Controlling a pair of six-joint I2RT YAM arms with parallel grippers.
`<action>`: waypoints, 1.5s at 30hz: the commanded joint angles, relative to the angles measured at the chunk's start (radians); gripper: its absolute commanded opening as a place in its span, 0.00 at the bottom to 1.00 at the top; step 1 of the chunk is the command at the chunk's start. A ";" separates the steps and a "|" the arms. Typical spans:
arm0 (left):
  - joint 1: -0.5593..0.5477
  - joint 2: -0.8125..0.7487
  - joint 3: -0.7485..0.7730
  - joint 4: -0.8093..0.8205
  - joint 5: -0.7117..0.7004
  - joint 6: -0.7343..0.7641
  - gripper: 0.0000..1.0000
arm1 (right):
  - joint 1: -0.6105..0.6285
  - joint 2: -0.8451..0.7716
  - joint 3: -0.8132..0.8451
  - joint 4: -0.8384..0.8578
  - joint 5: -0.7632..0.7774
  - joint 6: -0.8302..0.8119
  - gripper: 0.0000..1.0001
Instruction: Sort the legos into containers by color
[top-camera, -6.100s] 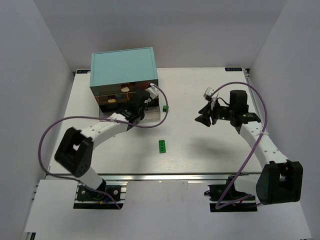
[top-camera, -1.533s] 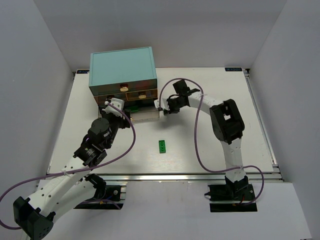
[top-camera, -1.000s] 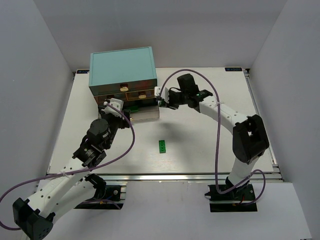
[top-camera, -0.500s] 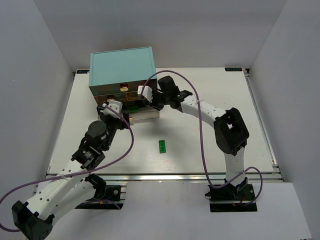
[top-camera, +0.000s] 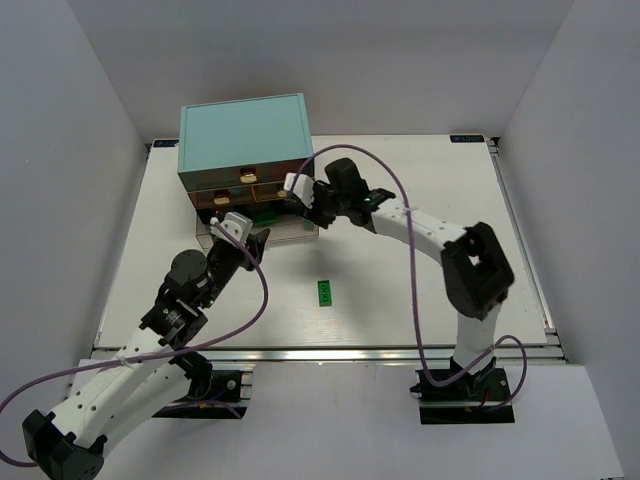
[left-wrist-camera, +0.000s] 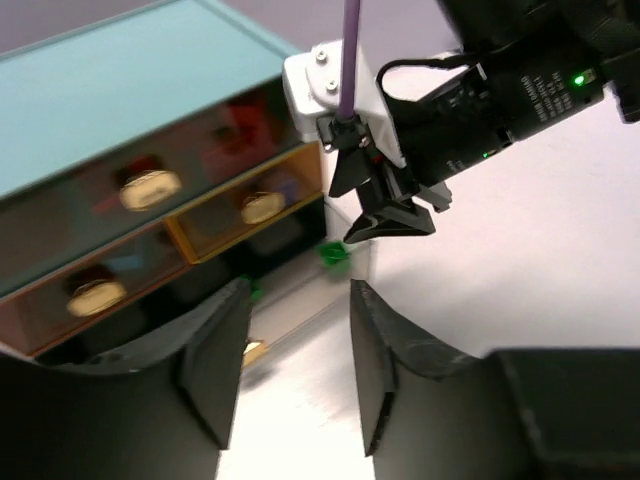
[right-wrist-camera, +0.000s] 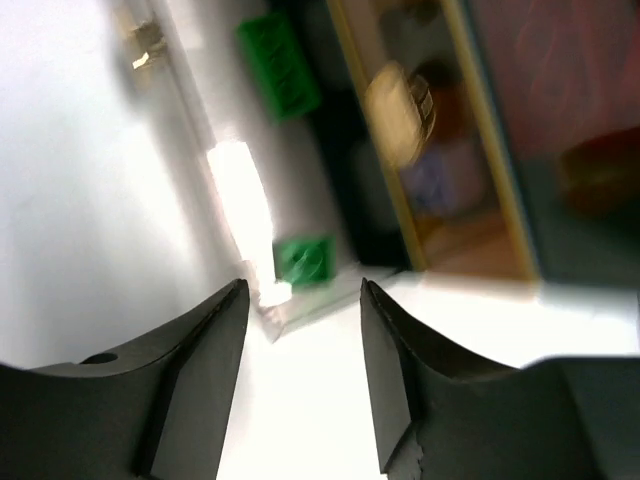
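Note:
The teal cabinet (top-camera: 243, 135) stands at the back left, with closed brownish drawers (top-camera: 262, 186) and one drawer (top-camera: 290, 228) pulled open at the bottom. Green legos lie in the open drawer (right-wrist-camera: 304, 260); one shows in the left wrist view (left-wrist-camera: 335, 255). Another green lego (top-camera: 324, 292) lies on the table in front. My right gripper (top-camera: 299, 199) is open and empty just over the open drawer's right end (right-wrist-camera: 300, 370). My left gripper (top-camera: 250, 238) is open and empty in front of the open drawer (left-wrist-camera: 295, 340). Red and lavender pieces show dimly behind the closed fronts.
Cream knobs (left-wrist-camera: 147, 187) sit on the closed drawers. The right arm's wrist and purple cable (left-wrist-camera: 352, 40) hang close over the drawer, right in front of my left gripper. White table (top-camera: 420, 270) stretches right of the cabinet, with walls around.
My left gripper has drawn back a little toward the near side. My right gripper has shifted left over the open drawer. The green lego on the table has not moved.

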 joint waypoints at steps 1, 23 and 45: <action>0.005 -0.011 -0.010 0.024 0.204 -0.014 0.53 | -0.002 -0.239 -0.142 0.101 0.011 0.070 0.54; -0.305 0.831 0.504 -0.515 0.085 -0.644 0.67 | -0.343 -0.954 -0.744 -0.040 0.023 0.656 0.53; -0.465 1.253 0.746 -0.876 -0.417 -1.075 0.78 | -0.398 -1.097 -0.793 -0.003 0.029 0.656 0.71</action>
